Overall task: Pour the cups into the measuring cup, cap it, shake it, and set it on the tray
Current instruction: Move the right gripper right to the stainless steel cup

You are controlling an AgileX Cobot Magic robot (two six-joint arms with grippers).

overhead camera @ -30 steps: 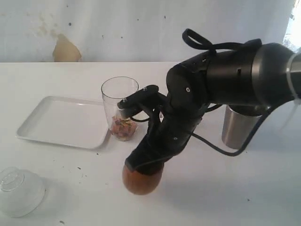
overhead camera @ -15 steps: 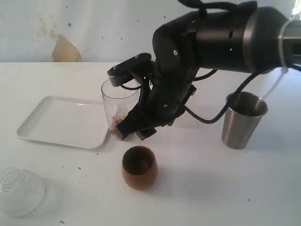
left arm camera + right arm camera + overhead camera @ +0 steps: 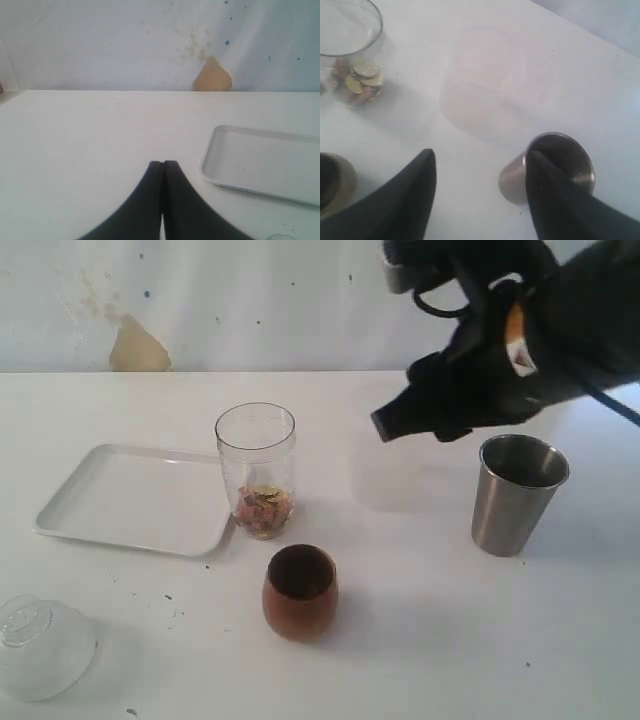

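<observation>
The clear measuring cup (image 3: pixel 256 470) stands upright beside the tray (image 3: pixel 130 498), with small brownish and golden bits in its bottom (image 3: pixel 357 82). The brown wooden cup (image 3: pixel 300 592) stands upright in front of it, free of any grip. At the right stands the steel tumbler (image 3: pixel 517 495). My right gripper (image 3: pixel 479 155) hangs open and empty above the table, up and to the left of the tumbler (image 3: pixel 515 180), blurred in the exterior view (image 3: pixel 400 425). My left gripper (image 3: pixel 163 163) is shut on nothing, well above bare table left of the tray (image 3: pixel 260 160), and does not show in the exterior view.
A clear domed cap (image 3: pixel 40 645) lies at the front left corner. A pale wall with a brown patch (image 3: pixel 140 345) runs along the table's far edge.
My right gripper let go of the wooden cup, which now stands upright on the table. It then rose and swung right, toward the steel tumbler. The left gripper has not moved.
</observation>
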